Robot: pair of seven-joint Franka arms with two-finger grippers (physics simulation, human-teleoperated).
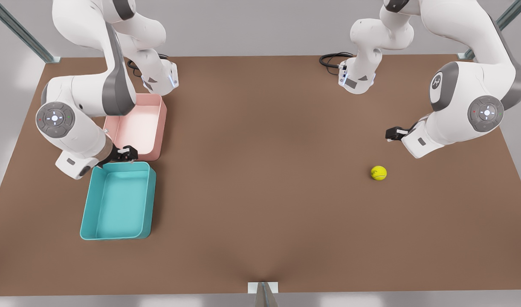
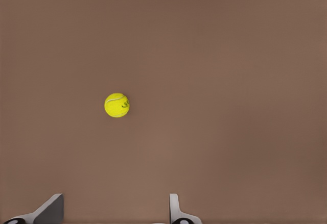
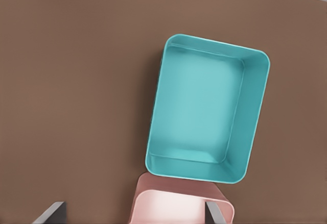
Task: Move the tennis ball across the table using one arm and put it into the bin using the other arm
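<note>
Honestly, nothing's been grabbed yet. My left gripper (image 1: pixel 390 134) hangs above the table (image 1: pixel 260 213) on the front view's right, jaws spread wide with nothing between them, and the tennis ball (image 1: pixel 378 172) sits loose on the brown top near it, a bit toward the camera. My right gripper (image 1: pixel 128 154) waits over on the front view's left, right at the seam between the teal bin (image 1: pixel 117 200) and the pink tray (image 1: pixel 137 125), also spread open and empty.

What worries me: it's a ball on a flat surface. If I come down off-center, one finger probably clips it and it rolls away, maybe out of my reach. The handoff is sketchy too, since I have to leave it somewhere the right arm can reach, and a careless release could send it rolling. And those two trays touch or nearly touch, so a sloppy drop could land it in the pink one.

The left wrist view shows the ball (image 2: pixel 117 105) sitting ahead of my fingers, roughly in line with the middle of the gap between them, which the front view doesn't make obvious. The right wrist view looks straight down into the bin (image 3: pixel 255 106), empty, with the pink tray (image 3: pixel 179 203) butted up against its short end.
</note>
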